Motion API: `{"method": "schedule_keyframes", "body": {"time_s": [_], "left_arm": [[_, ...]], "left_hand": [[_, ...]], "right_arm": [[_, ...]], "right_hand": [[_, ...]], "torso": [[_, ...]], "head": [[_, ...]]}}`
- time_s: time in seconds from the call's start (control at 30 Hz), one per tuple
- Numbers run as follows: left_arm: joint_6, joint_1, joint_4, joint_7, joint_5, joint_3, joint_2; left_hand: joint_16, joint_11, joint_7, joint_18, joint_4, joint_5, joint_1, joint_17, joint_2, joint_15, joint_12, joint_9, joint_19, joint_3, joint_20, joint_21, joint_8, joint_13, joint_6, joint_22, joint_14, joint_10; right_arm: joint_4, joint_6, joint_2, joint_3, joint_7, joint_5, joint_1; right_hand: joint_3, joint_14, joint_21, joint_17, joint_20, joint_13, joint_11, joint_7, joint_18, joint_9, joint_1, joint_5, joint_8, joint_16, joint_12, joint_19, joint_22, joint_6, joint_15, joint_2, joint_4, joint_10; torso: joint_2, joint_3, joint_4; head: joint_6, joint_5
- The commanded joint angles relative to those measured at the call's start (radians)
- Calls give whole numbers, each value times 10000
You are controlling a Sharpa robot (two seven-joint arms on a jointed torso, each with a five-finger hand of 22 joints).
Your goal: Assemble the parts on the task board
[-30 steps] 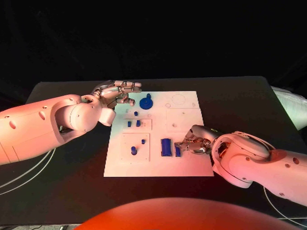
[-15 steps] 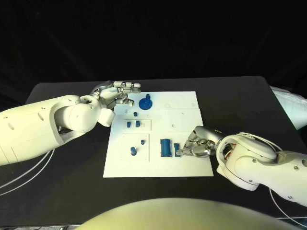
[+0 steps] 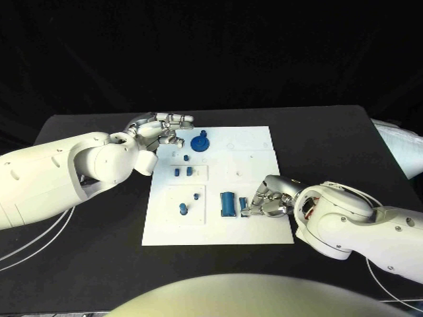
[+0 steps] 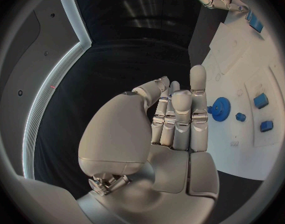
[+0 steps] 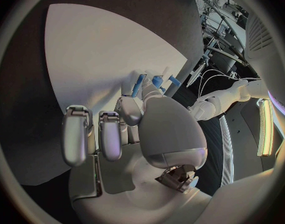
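Note:
The white task board (image 3: 254, 155) lies mid-table. A blue gear (image 3: 202, 142) stands near its far left corner, and my left hand (image 3: 164, 129) hovers just beside it, fingers straight and holding nothing. In the left wrist view the gear (image 4: 221, 107) sits to the right of the fingers. My right hand (image 3: 269, 198) is at the board's near right part. Its thumb and a finger pinch a slim blue piece (image 3: 243, 205) next to an upright blue block (image 3: 229, 203). The right wrist view shows the pinching fingers (image 5: 133, 109) meeting that piece (image 5: 140, 83).
Small blue pegs stand in the board's left recesses (image 3: 178, 172) (image 3: 191, 170) (image 3: 183, 209). A white bag (image 3: 407, 148) lies at the table's right edge, and cables (image 3: 21, 244) loop off its left side. Bare black table (image 3: 97, 251) surrounds the board.
My right hand has edged slightly toward the blue block with its fingers on the slim piece. The left hand has barely moved.

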Motion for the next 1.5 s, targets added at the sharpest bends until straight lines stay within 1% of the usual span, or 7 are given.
{"method": "schedule_keyframes", "body": {"time_s": [0.03,0.53,0.8,0.93,1.03,1.17,1.5], "left_arm": [[189,2,14,31,-43,7,16],[191,1,-32,40,-45,7,21],[-21,-44,-144,263,118,0,74],[-202,-131,-166,645,316,-7,114],[-346,-215,-195,1002,518,-9,142],[-719,-337,-291,1656,837,-15,198],[-1559,-604,-847,2786,1446,-42,512]], "left_hand": [[-10,16,12,175,-69,53,-32,-10,97,26,66,3,-61,6,23,-47,38,12,-47,-15,-71,-56],[-13,15,11,175,-77,55,-27,-23,114,26,82,5,-68,16,23,-52,49,12,-45,-17,-84,-66],[-120,30,19,164,17,35,-218,-260,91,55,141,4,-116,-77,48,-97,76,13,-67,-43,-211,-110],[-1155,50,33,145,327,-41,-770,-1639,-143,188,253,3,-710,-599,159,-578,118,15,-143,-319,-1316,-200],[-2003,96,15,159,460,-135,-860,-2075,-184,256,354,2,-1403,-1028,276,-1266,166,16,-207,-808,-2043,-272],[-4040,219,-25,143,639,-190,-799,-3097,-70,475,296,-9,-2520,-1444,550,-2476,198,-83,-282,-1801,-2848,-382],[-8192,435,-3,203,833,-165,-269,-4873,160,1099,-757,-29,-4164,-1944,1305,-3723,-171,-252,-289,-4323,-2790,-451]], "right_arm": [[-131,271,90,-6,36,-210,-40],[-168,-569,87,27,632,70,-60],[-210,-1650,-216,140,2405,2880,357],[-649,-2159,-215,151,3980,4683,675],[-1193,-2309,-96,153,5293,6327,860],[-2276,-2142,277,154,6997,8752,1010],[-4801,-1072,1528,177,9061,11901,1156]], "right_hand": [[-21,860,-33,1733,23,27,29,-1,-101,-18,182,-42,45,-25,-29,42,50,30,25,92,-98,-5],[-251,822,-158,1560,27,-191,71,56,-61,-39,213,266,-26,-156,-498,-37,-131,-96,51,179,-88,-146],[-608,731,-542,1154,159,-1091,315,348,49,-208,350,675,-467,-476,-2185,-285,-666,-848,241,154,-69,-767],[-691,551,-1062,478,278,-1900,438,493,194,-274,685,656,-648,-1043,-3602,-615,-1357,-1154,353,277,-206,-1352],[-654,188,-2130,-730,359,-3033,550,604,468,-328,1162,659,-747,-2154,-5379,-1258,-2710,-1395,441,472,-423,-2162],[-622,-953,-5508,-4169,523,-4412,834,823,1145,-447,1668,637,-772,-5814,-6620,-2964,-6514,-1756,654,689,-577,-2823],[-113,-3866,-10365,-8731,1588,-8811,1590,1268,1067,-1235,2571,413,-818,-12704,-9433,-4712,-9875,-2398,1755,798,-929,-3841]], "torso": [[15,9,-4],[-15,5,-15],[-137,-43,-38],[-256,-90,-62],[-374,-142,-88],[-601,-239,-169],[-980,-288,-269]], "head": [[-28,18],[-47,10],[77,-41],[216,-92],[345,-103],[611,-64],[1227,-22]]}}
